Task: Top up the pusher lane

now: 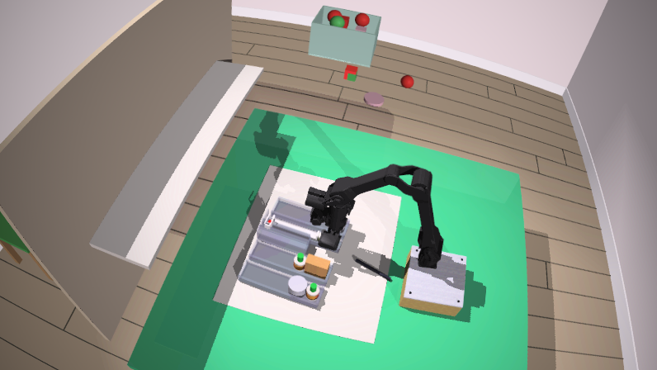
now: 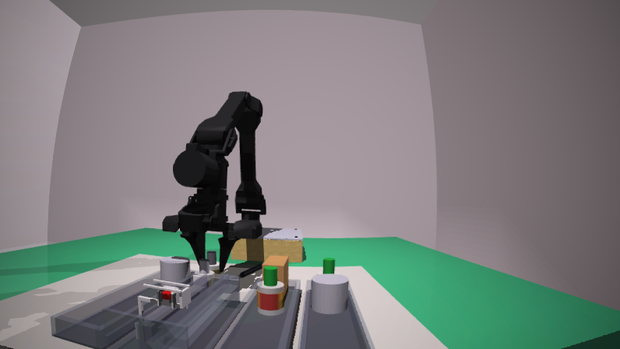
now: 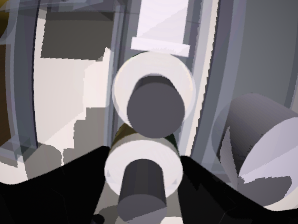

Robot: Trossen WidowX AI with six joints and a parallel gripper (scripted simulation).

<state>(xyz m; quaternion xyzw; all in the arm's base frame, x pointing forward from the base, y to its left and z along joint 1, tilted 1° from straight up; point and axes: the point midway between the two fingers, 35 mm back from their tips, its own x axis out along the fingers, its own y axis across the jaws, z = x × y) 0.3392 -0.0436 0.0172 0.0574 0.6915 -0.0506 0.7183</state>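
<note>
My gripper (image 1: 328, 237) (image 2: 212, 265) (image 3: 144, 159) is shut on a white jar with a grey cap (image 3: 128, 165) (image 2: 211, 256) at the front end of the clear-walled sprung lane (image 1: 288, 212) (image 2: 108, 309). In the wrist view a matching white jar with a grey cap (image 3: 154, 96) stands just behind it in the lane, touching or nearly touching it. The white pusher plate (image 3: 160, 46) is right behind that jar. The pusher's carriage with a red mark (image 1: 268, 224) (image 2: 166, 295) sits toward the lane's back end. In the top view my wrist hides both jars.
A plain grey cylinder (image 2: 174, 267) (image 3: 260, 143) stands beside the sprung lane. The two neighbouring lanes hold a green-capped jar (image 1: 299, 262) (image 2: 269, 294), an orange box (image 1: 317, 265) (image 2: 277, 265), a wide grey cylinder (image 1: 297, 285) (image 2: 329, 292) and another green-capped jar (image 1: 313, 291) (image 2: 329, 265). A black pen (image 1: 372, 268) lies near the arm's base (image 1: 432, 282).
</note>
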